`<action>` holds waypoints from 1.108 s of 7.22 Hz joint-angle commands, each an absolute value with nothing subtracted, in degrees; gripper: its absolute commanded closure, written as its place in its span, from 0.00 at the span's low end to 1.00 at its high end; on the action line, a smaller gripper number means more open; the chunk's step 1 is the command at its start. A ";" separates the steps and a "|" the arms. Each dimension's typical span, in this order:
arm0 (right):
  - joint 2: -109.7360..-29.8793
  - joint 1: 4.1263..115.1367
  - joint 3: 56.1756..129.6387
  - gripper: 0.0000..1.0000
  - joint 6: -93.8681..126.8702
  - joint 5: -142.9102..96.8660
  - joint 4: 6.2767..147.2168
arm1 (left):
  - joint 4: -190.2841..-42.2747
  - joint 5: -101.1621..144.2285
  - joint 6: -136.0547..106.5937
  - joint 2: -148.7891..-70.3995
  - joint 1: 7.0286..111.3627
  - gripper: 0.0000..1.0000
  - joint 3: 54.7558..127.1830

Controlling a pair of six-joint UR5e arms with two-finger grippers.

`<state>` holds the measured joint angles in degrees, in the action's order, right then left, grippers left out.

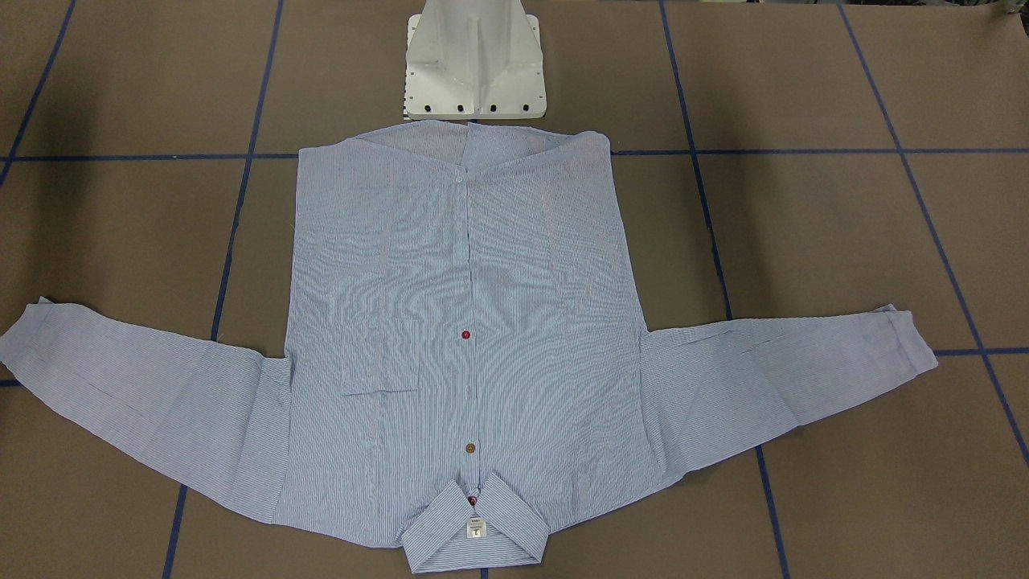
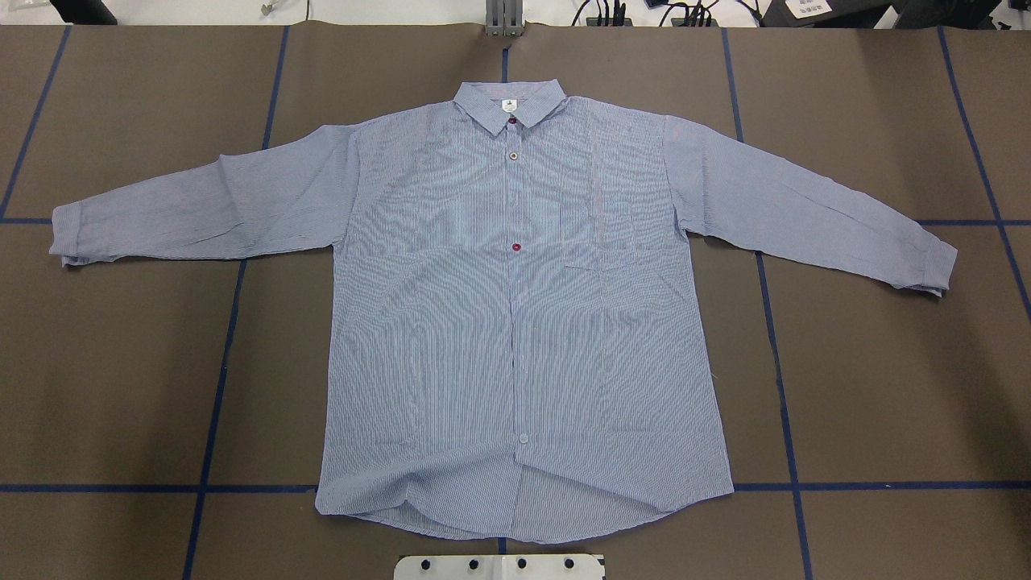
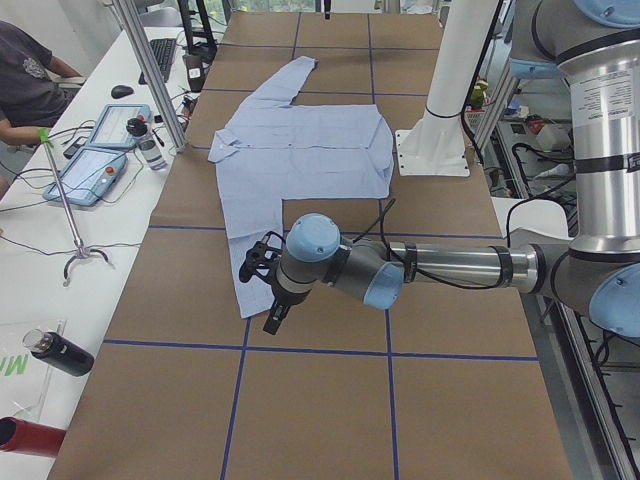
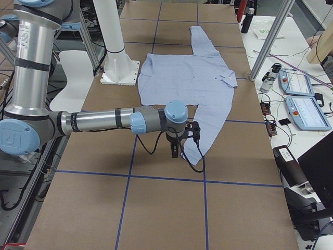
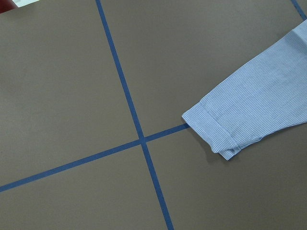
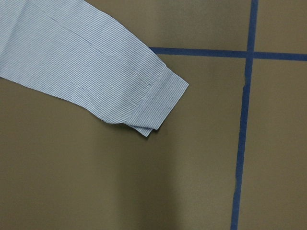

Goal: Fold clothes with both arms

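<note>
The striped button-up shirt [image 2: 515, 338] is seen laid flat and front up on the brown table [image 2: 121, 379]. Its collar is turned away from the robot, and its hem lies just short of the white pedestal base [image 1: 474, 64].

At the far left of the overhead view, the left sleeve [image 2: 201, 197] is spread out sideways, and the left cuff [image 2: 68, 238] is laid across a blue tape line [image 2: 24, 219]. The left arm [image 3: 450, 268] is stretched out low and level, and the left gripper [image 3: 268, 300] is held pointing down over the table, near that cuff. How far it is open cannot be told, as it is caught only from the side, but nothing is held. In its wrist view the cuff is seen flat on the table, just right of a tape crossing.

Through the middle, the collar [image 2: 507, 109] is folded down over a small white label [image 2: 508, 105]. A brown button [image 2: 512, 155] and a red button [image 2: 516, 246] are shown on the closed front, and the chest pocket [image 2: 600, 234] is set just to the right.

Further right, the right sleeve [image 2: 805, 209] is spread outward, its right cuff [image 2: 934, 270] flat on the table. The right arm [image 4: 104, 121] is likewise extended, with the right gripper [image 4: 177, 148] held down near that cuff. Its opening cannot be told either, but it is empty too.
</note>
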<state>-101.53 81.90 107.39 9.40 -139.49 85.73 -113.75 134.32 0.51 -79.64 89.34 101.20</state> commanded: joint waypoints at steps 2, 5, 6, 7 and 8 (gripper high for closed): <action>-102.22 82.18 106.79 0.00 9.66 -138.78 85.17 | -114.60 133.95 0.53 -78.93 89.39 0.00 99.95; -103.09 84.46 106.18 0.00 10.19 -139.56 85.34 | -114.87 134.38 0.62 -76.64 89.65 0.00 101.87; -101.53 84.38 101.30 0.00 10.11 -141.05 85.08 | -114.87 134.38 0.70 -76.55 89.56 0.00 100.91; -101.86 84.46 101.60 0.00 9.93 -146.81 84.90 | -114.96 134.47 0.53 -76.55 89.47 0.00 101.25; -101.26 84.20 101.51 0.00 10.98 -147.21 82.99 | -114.87 134.56 -0.34 -76.55 89.47 0.00 101.51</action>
